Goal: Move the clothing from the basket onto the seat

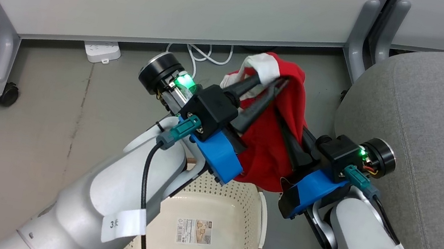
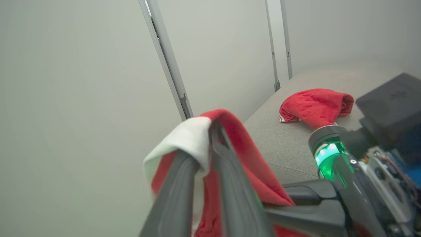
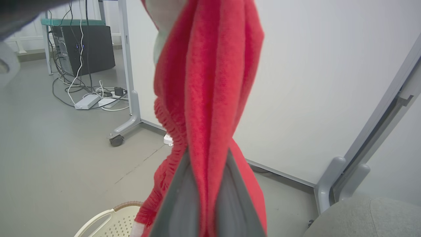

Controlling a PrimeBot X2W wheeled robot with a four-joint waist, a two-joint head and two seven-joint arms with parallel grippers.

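Note:
A red piece of clothing [image 1: 267, 150] with white trim hangs in the air above the far end of the basket [image 1: 255, 211], held by both grippers. My left gripper [image 1: 272, 80] is starting to open at its top, with the white trim draped over the fingertips [image 2: 184, 161]. From the right, my right gripper [image 1: 283, 123] is shut on the cloth lower down, and red fabric [image 3: 210, 82] is pinched between its fingers. The basket's inside shows bare with a barcode label. A second red garment [image 2: 315, 105] lies on the grey seat [image 1: 428, 132] to the right.
A white partition panel on grey wheeled legs [image 1: 3, 56] stands behind, its right leg [image 1: 359, 44] close to the seat's corner. A power strip [image 1: 101, 51] and white cables lie on the floor beneath it. A computer tower [image 3: 85, 49] with cables stands farther off.

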